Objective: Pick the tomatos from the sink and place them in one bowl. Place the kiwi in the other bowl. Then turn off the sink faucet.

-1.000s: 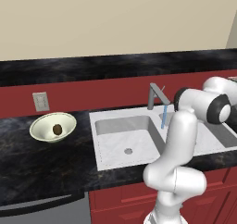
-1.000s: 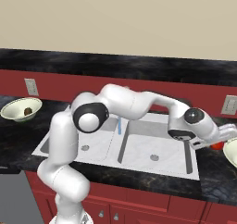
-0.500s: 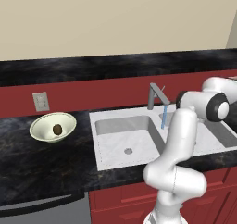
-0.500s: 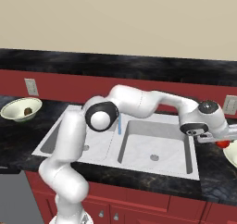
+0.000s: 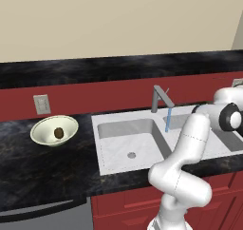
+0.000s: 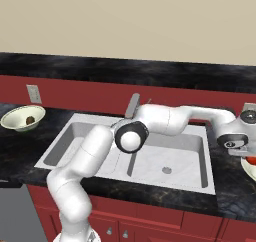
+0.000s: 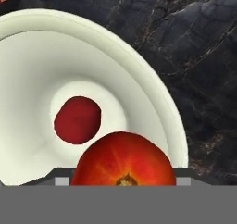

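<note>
A glossy red tomato [image 7: 122,163] sits between the fingers of my gripper [image 7: 122,180], which is shut on it. It hangs just above a cream bowl [image 7: 152,93] on the counter to the right of the sink [image 6: 90,136]. A second tomato [image 7: 77,120] lies at that bowl's bottom. From the right base view the gripper [image 6: 239,150] hovers over the bowl's edge [image 6: 248,168] at the frame's right side. The kiwi [image 5: 58,132] rests in the other bowl [image 5: 42,129] left of the sink [image 5: 107,129]. A thin blue stream runs from the sink faucet [image 5: 160,98].
Dark marbled counter [image 5: 28,167] surrounds the sink, with a red backsplash behind it and a wall outlet [image 5: 42,104] above the left bowl. My arm [image 6: 170,120] stretches across the right basin. The counter's front edge is near the right bowl.
The arm has swung further right with the tomato, from beside the right basin to over the right bowl. The left bowl, kiwi and faucet have not moved.
</note>
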Robot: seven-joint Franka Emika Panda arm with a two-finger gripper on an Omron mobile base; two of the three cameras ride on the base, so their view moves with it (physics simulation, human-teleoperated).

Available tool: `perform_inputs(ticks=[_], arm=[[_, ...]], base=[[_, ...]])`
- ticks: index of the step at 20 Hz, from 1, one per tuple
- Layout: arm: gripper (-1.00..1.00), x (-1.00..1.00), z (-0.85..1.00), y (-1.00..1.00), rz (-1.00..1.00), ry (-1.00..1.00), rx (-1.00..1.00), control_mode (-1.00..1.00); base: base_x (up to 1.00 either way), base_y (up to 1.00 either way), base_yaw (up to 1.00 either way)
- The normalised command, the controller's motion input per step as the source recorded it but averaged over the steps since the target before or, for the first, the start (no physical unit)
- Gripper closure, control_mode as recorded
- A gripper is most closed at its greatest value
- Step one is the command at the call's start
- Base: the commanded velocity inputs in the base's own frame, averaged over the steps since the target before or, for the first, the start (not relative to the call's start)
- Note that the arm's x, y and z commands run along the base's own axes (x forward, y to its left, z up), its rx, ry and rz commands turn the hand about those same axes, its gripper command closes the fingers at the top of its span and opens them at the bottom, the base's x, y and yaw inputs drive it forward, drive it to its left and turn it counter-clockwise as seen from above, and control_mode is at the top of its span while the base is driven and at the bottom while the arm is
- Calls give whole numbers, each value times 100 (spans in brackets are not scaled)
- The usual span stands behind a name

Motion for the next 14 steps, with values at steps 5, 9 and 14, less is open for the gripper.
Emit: perform_inputs(ticks=[5, 9, 14], arm=[[-100, 0, -24, -7, -11, 0, 3, -100], [-100, 0, -26, 0, -13, 0, 0, -100], [-100, 0, -37, 0, -10, -8, 0, -100]], base=[[0, 0, 0], [0, 0, 0], [0, 0, 0]])
